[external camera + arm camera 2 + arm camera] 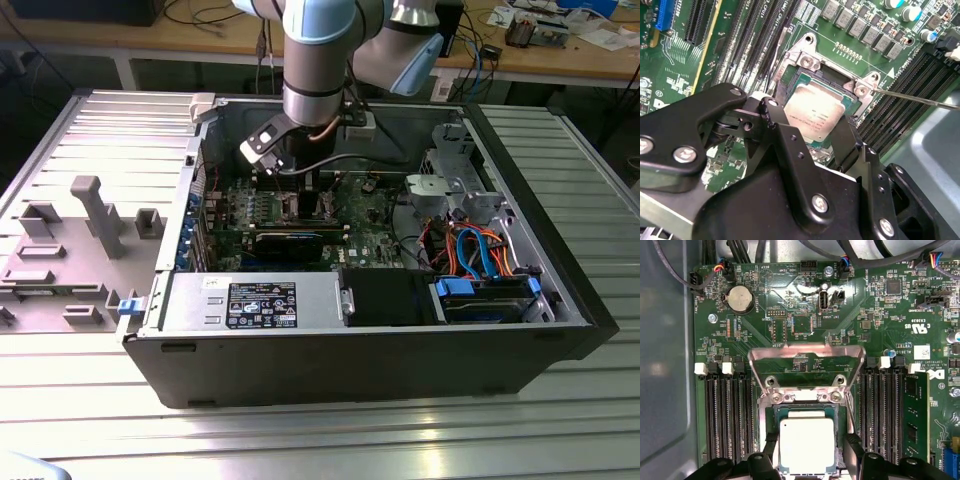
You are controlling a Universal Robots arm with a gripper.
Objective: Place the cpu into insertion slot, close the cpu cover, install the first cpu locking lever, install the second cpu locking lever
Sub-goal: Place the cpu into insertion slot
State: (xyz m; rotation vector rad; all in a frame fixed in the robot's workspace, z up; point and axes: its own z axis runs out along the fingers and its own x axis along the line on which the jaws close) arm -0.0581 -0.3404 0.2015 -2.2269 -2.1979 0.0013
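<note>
Second wrist view: spread fingers [844, 139] partly hide the cpu [816, 106].

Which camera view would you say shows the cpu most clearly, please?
The first wrist view: it looks straight down on the cpu, its silver top square-on. The second wrist view shows the cpu at a slant. In the exterior view the arm stands over that spot.

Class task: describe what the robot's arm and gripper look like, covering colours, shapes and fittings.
The arm is a thick silver-grey tube with pale blue joint caps, and a small black-and-white box is mounted near its wrist. The gripper is matt black, built from angular jointed links held with round silver screws.
</note>
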